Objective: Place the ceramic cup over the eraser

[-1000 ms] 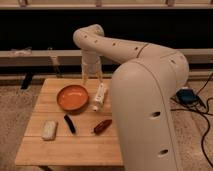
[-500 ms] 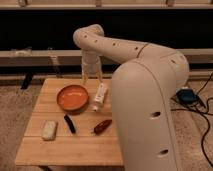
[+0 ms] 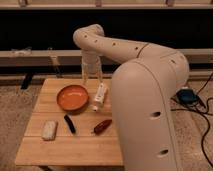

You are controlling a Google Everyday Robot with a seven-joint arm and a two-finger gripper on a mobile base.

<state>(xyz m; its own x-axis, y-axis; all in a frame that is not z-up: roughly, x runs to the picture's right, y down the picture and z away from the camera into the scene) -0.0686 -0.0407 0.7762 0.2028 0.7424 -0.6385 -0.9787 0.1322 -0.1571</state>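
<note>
The eraser, a slim black bar, lies flat on the worktop, its ends pointing to 11 and 5 o'clock. The pincer hangs well apart at its 1 o'clock. The cup cannot be made out.

You had gripper behind bowl; bottle right of bowl; eraser before bowl, block left, pepper right.

Gripper over the back edge of the table, just behind orange bowl and white bottle. Around the eraser: whitish block one side, red pepper the other, bowl behind, seemingly none touching. Open from above and from the front.
</note>
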